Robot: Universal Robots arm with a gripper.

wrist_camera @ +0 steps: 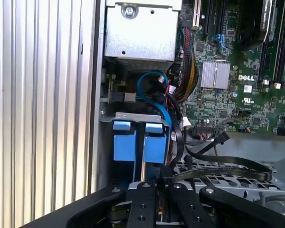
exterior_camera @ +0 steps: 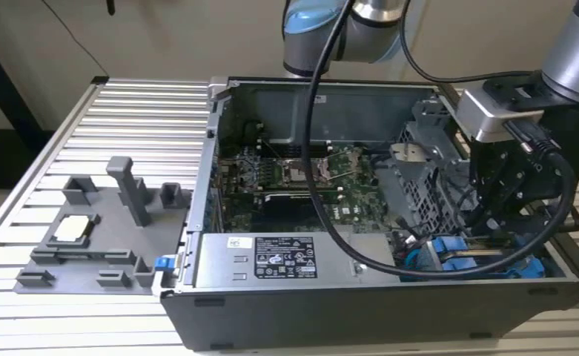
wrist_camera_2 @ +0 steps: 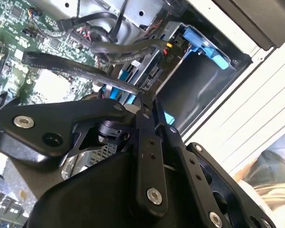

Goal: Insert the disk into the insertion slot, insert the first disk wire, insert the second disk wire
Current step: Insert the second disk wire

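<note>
First wrist view: tool (wrist_camera: 149, 186) pinching disk (wrist_camera: 143, 156) wire.

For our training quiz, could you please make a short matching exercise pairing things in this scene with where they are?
Things:
1. gripper
2. power-supply box
3. grey fixture
4. motherboard

Places:
A. on the ribbed table outside the case, at the exterior view's left
B. on the floor of the open case, green
C. low in the case's corner by the blue drive bay, at the exterior view's right
D. along the case's near wall, silver, labelled

Pairs: 1-C, 2-D, 3-A, 4-B
</note>
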